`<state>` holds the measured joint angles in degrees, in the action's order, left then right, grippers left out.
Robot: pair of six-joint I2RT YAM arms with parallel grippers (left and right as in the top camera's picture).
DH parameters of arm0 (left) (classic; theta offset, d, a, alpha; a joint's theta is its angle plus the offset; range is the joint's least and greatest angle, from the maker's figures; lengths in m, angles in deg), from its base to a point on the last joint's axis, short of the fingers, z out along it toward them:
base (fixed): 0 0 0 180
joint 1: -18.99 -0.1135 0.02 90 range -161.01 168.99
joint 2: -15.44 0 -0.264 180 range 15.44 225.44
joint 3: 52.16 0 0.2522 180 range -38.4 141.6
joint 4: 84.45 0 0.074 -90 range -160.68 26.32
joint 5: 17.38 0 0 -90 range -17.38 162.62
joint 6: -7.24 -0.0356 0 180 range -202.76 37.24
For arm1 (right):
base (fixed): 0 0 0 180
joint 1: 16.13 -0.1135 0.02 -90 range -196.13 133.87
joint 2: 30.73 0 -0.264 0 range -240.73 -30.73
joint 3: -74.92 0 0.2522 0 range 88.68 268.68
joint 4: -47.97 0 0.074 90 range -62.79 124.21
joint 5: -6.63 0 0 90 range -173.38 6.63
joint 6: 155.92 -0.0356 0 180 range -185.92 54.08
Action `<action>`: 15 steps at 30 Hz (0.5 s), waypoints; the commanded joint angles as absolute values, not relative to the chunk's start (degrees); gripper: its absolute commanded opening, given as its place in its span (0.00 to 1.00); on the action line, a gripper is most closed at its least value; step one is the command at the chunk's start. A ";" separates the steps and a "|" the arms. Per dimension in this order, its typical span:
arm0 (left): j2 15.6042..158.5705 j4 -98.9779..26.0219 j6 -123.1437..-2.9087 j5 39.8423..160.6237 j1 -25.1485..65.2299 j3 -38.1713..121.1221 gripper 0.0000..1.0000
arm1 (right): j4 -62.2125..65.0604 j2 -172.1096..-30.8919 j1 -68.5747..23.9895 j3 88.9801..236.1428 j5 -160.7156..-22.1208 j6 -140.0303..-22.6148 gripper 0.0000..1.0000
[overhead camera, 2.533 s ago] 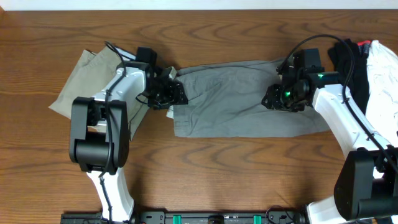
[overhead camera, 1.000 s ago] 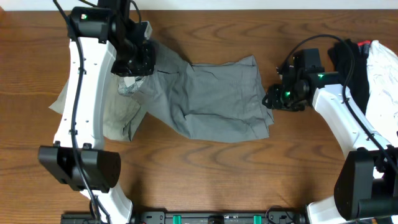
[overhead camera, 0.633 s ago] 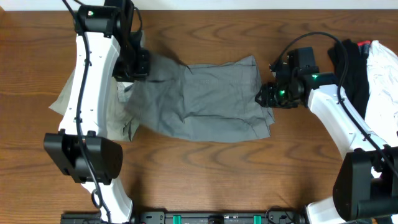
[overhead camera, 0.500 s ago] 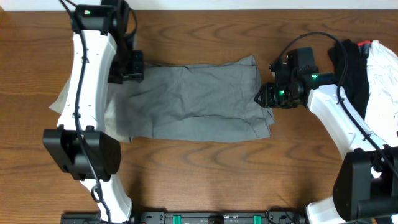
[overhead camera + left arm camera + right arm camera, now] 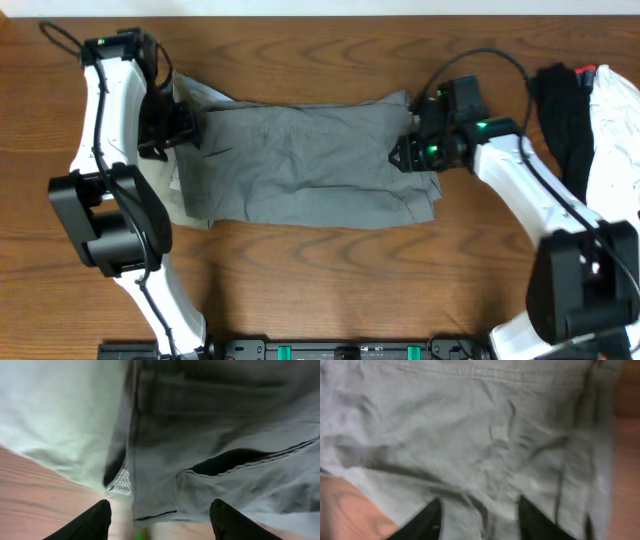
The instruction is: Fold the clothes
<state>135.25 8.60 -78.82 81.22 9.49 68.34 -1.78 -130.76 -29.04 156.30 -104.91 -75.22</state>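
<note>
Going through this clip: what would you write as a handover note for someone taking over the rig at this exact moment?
Left gripper: open, holding nothing, at the left end of the grey shorts.
Right gripper: open, holding nothing, over the right end of the shorts.
The grey shorts lie folded in half lengthwise mid-table, with their left end on the khaki shorts. More clothes are piled at the right edge.
Done: grey shorts folded in half lengthwise.
Left: finish folding the grey shorts, then the others.
</note>
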 commanded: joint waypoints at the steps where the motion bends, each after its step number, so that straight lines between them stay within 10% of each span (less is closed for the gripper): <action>1: 135.03 9.17 -81.90 87.27 9.04 68.01 0.64 | -0.23 -137.29 -29.52 155.95 -104.15 -76.95 0.30; 9: 129.96 10.44 -82.34 87.23 9.15 68.01 0.64 | 0.17 -147.11 -28.25 155.95 -90.64 -87.14 0.04; 15: 127.32 11.51 -82.34 87.23 9.15 68.01 0.69 | -7.66 -147.56 -23.46 155.95 -66.88 -90.57 0.03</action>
